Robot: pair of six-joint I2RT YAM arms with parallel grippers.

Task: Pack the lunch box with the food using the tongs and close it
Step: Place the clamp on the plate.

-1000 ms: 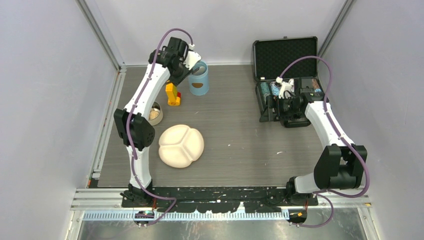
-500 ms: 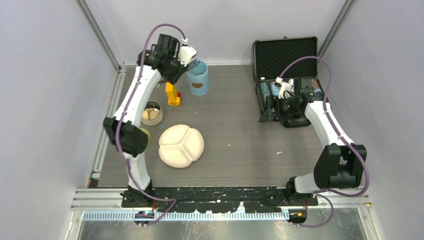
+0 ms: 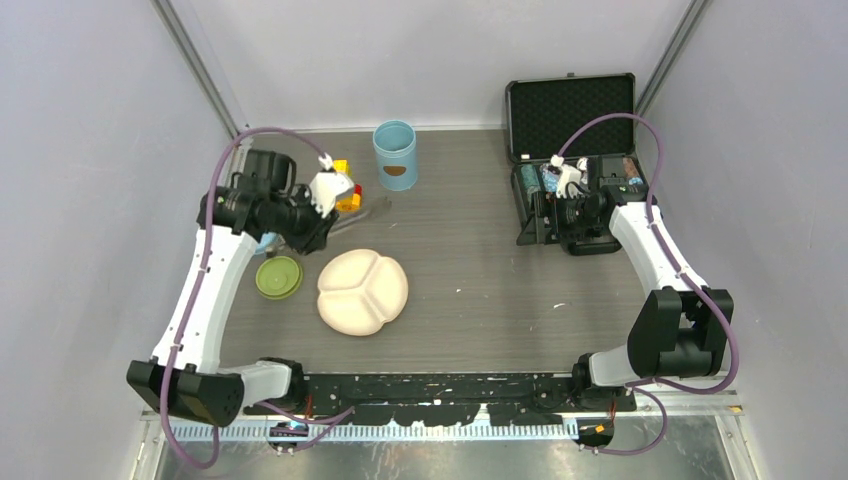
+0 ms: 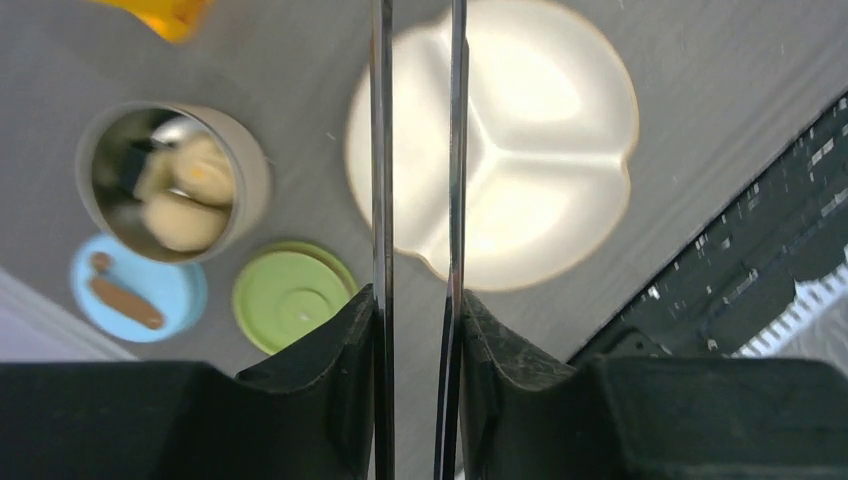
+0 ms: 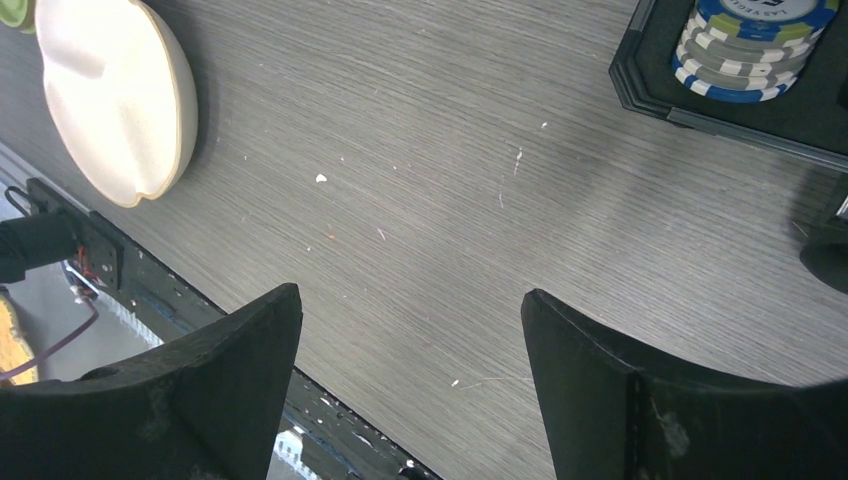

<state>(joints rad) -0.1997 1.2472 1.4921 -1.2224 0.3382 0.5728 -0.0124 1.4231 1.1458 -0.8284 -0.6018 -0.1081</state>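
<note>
Surface (image 3: 480, 265), left edge: left end effector (image 4: 415, 310) clamps tongs (image 4: 381, 150) over plate (image 4: 540, 130). Right end effector (image 5: 410, 310) spread wide, grasping nothing.

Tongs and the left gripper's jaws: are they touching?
Touching. The left wrist view shows both arms of the tongs pressed against the jaws of the left gripper.

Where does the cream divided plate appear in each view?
Top external: cream divided plate centre-left, right of the green lid.
Left wrist: plate upper middle, behind the tongs.
Right wrist: plate in the top-left corner.
Shared landmark: black base rail along the plate's near side.
</note>
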